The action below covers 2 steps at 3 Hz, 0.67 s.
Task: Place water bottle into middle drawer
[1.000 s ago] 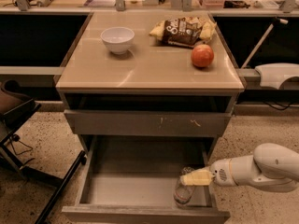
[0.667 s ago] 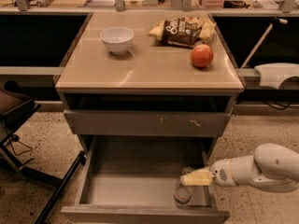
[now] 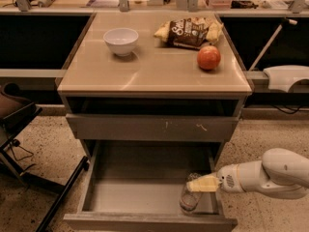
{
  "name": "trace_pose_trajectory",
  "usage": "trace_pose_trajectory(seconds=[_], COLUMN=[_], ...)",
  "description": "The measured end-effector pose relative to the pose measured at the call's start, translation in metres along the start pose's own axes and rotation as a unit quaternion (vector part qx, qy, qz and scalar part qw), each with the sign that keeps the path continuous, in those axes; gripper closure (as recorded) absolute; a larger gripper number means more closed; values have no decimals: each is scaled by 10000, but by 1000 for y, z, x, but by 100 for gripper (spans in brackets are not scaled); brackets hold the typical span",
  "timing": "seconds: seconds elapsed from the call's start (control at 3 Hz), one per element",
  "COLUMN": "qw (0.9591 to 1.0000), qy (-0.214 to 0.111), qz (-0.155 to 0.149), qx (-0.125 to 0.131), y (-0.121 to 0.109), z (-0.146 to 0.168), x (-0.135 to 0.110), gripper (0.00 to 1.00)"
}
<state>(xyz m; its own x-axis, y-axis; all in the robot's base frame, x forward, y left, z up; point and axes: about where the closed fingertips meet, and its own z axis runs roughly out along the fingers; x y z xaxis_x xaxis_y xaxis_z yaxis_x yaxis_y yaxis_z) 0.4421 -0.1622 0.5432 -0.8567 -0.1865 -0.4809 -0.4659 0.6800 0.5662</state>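
Note:
The water bottle (image 3: 190,198) is a small clear plastic bottle standing upright on the floor of the open middle drawer (image 3: 140,195), at its front right corner. My gripper (image 3: 197,184) reaches in from the right over the drawer's right wall. Its pale fingers (image 3: 205,183) are opening at the bottle's upper part. The white arm (image 3: 270,174) stretches off to the right edge. The drawer is pulled far out, and its grey floor is bare apart from the bottle.
Above the open drawer is a grey drawer front with pale scratch marks (image 3: 154,128). On the cabinet top (image 3: 154,71) are a white bowl (image 3: 120,41), a chip bag (image 3: 188,31) and a red apple (image 3: 208,58). A chair base (image 3: 29,144) stands at the left.

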Motion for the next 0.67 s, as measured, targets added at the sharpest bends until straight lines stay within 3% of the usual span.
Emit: trace_pose_trajectory(seconds=[0.67], qw=[10000], qy=[0], qz=[0], qx=[0], y=[0], z=[0], x=[0], gripper=[12])
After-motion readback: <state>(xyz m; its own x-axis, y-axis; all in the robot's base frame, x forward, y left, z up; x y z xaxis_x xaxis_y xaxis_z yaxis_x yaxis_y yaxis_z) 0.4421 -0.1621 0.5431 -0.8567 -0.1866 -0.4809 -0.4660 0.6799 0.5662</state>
